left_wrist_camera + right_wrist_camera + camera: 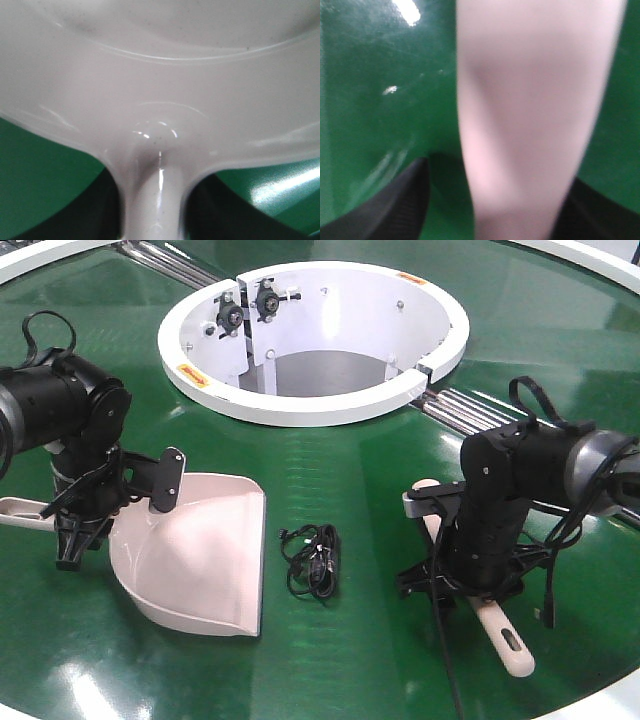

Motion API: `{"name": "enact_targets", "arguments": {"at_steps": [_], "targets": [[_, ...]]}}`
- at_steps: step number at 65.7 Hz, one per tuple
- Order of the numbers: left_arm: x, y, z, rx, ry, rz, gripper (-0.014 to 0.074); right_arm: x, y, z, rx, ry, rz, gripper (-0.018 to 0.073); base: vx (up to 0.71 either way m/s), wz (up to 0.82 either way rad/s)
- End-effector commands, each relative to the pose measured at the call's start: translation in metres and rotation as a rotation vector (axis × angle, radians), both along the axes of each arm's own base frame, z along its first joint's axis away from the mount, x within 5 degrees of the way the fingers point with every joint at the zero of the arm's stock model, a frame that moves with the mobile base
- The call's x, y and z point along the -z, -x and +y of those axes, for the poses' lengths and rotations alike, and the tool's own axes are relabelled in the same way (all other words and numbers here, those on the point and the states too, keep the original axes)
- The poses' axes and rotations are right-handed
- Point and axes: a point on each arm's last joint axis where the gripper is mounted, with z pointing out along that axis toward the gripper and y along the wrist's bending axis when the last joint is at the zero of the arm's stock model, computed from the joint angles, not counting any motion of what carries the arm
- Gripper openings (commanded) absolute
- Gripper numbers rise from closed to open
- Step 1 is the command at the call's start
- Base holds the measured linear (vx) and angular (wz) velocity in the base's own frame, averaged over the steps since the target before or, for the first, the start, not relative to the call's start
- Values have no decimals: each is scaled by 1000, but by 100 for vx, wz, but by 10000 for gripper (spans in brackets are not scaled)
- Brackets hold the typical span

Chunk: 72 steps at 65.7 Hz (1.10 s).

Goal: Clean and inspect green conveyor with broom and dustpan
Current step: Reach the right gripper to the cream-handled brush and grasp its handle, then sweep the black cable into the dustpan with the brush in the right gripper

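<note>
My left arm folds down over the left side of the green conveyor counter (350, 480). The left tool (72, 540) points at the belt, clenched on the handle of the dustpan (205, 560). The pan lies flat, its mouth facing right. My right arm stoops likewise at the right, and the right tool (465, 575) grasps the broom (505, 635), whose slotted handle end juts toward the near rim. A black cable bundle (315, 560) lies between them, apart from both, in front of the white collar (320, 405).
</note>
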Motion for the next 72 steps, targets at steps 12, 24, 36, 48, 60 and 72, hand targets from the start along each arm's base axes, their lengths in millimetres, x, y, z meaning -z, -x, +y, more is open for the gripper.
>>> {"name": "enact_targets", "arguments": {"at_steps": [12,24,36,48,60,72], "targets": [[-26,2,-1,10,6,-60,-6,-31,-5,-1,23,-41,-126,55,0,0],[-26,2,-1,10,6,-60,-6,-52,0,-3,41,-64,-184,-10,0,0],[-26,2,-1,10,6,-60,-6,-69,11,-4,87,-88,-184,-8,0,0],[-26,2,-1,10,6,-60,-6,-67,20,7,98,-128,-112,-4,0,0],[-26,2,-1,10,6,-60,-6,-68,26,39,93,-171,-176,-4,0,0],[-26,2,-1,10,6,-60,-6,-52,26,47,131,-135,-82,-4,0,0]]}}
